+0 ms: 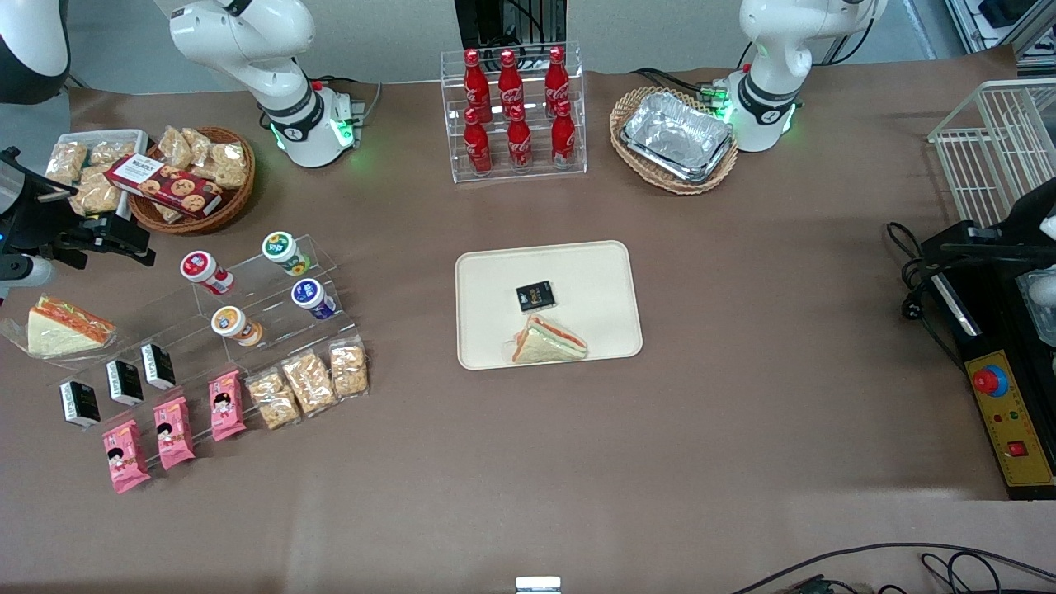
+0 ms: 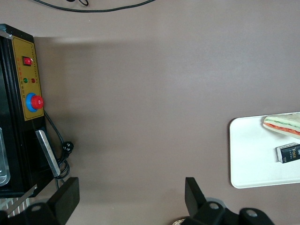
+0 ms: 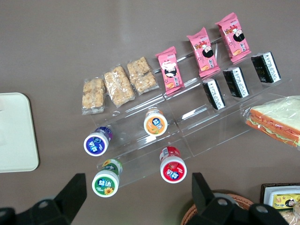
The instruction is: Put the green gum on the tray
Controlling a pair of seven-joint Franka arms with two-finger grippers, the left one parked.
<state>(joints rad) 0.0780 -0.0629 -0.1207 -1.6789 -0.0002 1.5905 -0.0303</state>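
The green gum is a white canister with a green lid, lying on the top step of a clear acrylic stand. It also shows in the right wrist view. The cream tray lies mid-table and holds a sandwich and a small black pack. Its edge shows in the right wrist view. My gripper hangs above the working arm's end of the table, beside the stand and apart from the gum. It is open and empty, with the green and red canisters below the gap between its fingers.
Red, blue and orange canisters share the stand. Pink packs, black packs and cracker bags lie nearer the front camera. A wicker basket of snacks and a wrapped sandwich lie near the gripper.
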